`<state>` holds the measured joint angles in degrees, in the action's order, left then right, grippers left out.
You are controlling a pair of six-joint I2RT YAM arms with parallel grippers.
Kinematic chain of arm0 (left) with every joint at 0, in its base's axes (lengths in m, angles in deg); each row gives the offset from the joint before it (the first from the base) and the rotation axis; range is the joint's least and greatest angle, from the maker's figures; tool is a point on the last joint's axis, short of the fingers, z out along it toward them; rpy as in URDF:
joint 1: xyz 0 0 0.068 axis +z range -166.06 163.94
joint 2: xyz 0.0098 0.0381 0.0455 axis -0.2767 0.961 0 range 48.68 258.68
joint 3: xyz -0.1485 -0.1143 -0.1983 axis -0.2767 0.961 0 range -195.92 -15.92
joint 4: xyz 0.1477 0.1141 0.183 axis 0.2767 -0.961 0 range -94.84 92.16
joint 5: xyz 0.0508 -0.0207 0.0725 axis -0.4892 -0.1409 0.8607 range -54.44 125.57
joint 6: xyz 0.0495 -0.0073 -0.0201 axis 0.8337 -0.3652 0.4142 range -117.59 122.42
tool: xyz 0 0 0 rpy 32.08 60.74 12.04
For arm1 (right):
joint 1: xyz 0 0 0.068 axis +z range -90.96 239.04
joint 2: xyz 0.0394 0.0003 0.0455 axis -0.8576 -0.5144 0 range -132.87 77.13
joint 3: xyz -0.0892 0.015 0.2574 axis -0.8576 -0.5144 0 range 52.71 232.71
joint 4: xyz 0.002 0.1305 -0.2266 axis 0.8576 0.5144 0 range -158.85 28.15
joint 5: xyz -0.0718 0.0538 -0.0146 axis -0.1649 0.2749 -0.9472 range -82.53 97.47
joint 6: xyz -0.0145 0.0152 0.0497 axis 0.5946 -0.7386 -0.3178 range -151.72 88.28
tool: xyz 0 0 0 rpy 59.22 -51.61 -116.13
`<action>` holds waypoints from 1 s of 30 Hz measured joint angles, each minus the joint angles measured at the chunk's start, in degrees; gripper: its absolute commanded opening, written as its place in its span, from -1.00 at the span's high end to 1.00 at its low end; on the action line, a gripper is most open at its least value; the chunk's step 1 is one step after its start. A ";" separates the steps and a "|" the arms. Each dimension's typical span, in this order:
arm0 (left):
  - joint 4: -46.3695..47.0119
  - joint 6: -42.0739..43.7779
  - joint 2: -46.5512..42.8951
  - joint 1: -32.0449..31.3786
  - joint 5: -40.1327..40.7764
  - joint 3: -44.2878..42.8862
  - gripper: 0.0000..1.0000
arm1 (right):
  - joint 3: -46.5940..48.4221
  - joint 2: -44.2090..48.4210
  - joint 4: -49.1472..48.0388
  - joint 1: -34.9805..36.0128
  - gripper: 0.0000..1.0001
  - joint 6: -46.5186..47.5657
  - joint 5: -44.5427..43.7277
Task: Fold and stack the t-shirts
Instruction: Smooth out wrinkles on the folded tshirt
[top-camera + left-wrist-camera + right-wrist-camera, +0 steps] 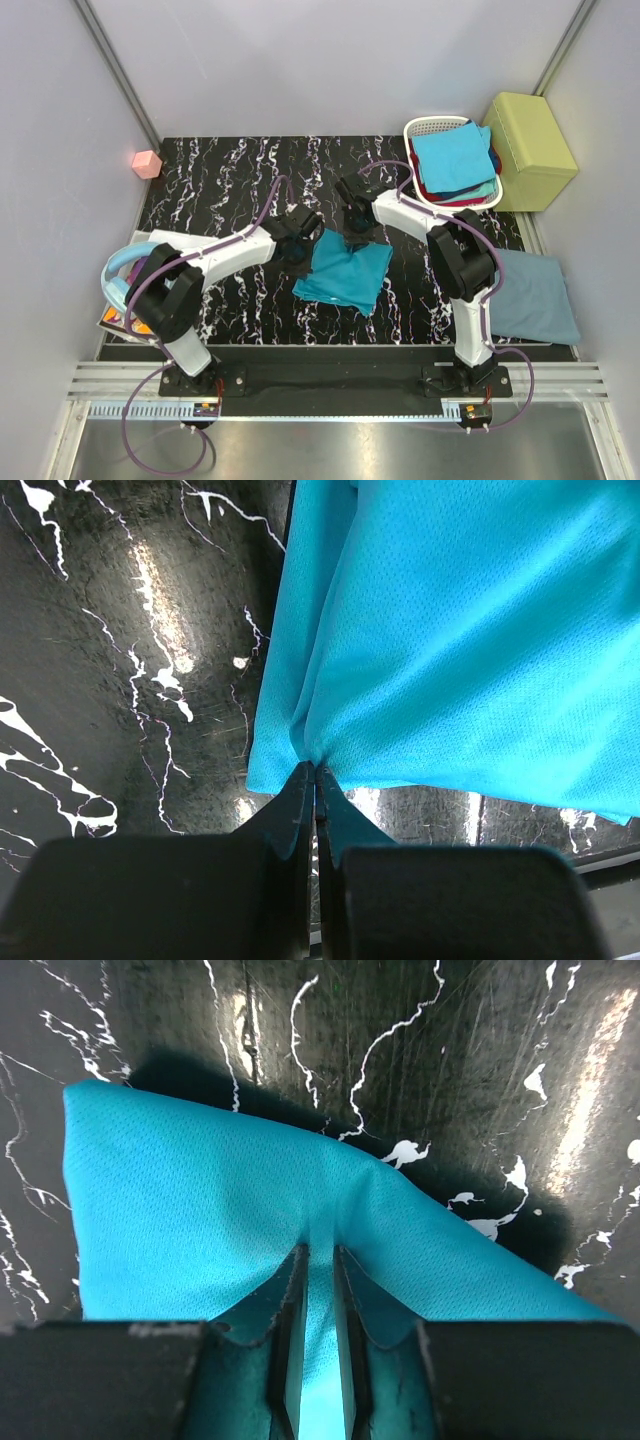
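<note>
Left end effector [316,770] was clamped on the shirt [345,275] edge, right end effector [318,1255] on a raised ridge, mid-frame. Both pinches likely set up a fold.

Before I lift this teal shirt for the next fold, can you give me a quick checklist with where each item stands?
1. Left tool shut on the teal t-shirt at its edge: ok.
2. Right tool closed over the same shirt's cloth: ok.
3. Right grip firm enough to lift: cannot tell.
4. Shirt lying flat and smooth: not ok, it puckers and tents at both pinches.
5. Grey-blue t-shirt already folded, ready to be stacked on: ok.
</note>
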<state>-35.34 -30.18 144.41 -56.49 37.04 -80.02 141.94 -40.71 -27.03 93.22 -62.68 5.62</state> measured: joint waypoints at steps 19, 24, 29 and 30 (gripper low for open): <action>0.76 -1.38 -3.26 -2.40 -1.97 3.37 1.00 | -1.66 -0.85 -2.21 -0.70 0.63 -0.20 2.10; 1.73 -2.45 -6.10 -3.21 -2.12 6.21 1.00 | -1.60 -1.07 -2.19 -1.75 0.62 -0.59 4.55; 2.95 -3.28 -8.07 -3.41 -2.14 8.85 1.00 | -1.60 -1.18 -2.25 -1.92 0.62 -0.63 5.64; 3.10 -3.34 -8.13 -3.43 -2.16 9.25 1.00 | -1.60 -1.20 -2.25 -1.92 0.61 -0.66 5.92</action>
<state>-32.24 -33.53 136.27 -59.92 34.88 -70.77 140.35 -41.91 -29.28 91.29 -63.34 11.54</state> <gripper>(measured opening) 0.008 0.190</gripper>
